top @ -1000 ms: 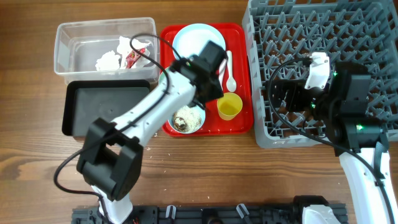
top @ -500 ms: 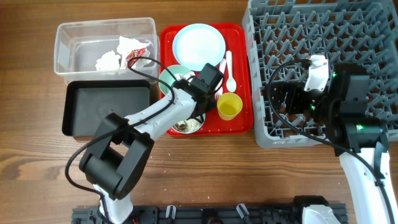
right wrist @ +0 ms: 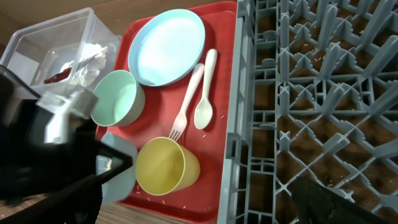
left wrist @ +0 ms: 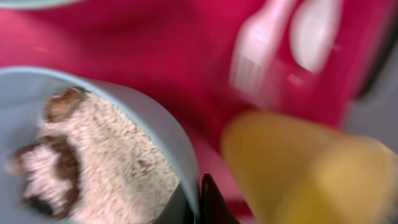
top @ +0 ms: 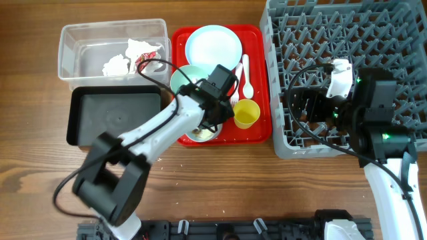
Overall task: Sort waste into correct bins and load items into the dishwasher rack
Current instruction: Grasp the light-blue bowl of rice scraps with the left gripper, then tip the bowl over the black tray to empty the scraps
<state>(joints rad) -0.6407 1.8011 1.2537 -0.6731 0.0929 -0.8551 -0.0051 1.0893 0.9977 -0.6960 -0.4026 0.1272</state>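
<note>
My left gripper is shut on the right rim of a pale blue bowl holding brown food scraps and rice; the rim runs between the jaws. Next to it on the red tray stand a yellow cup, an empty bowl, a plate, a white fork and a spoon. The grey dishwasher rack is at the right. Over its left part my right gripper hangs open with nothing between its fingers.
The clear tub at the back left holds a red-and-white wrapper and white tissue. A black tray lies in front of it. The red tray sits between the bins and the rack.
My left gripper came down from beside the plate to the bowl with scraps and shut on its rim. The right arm has stayed still.
</note>
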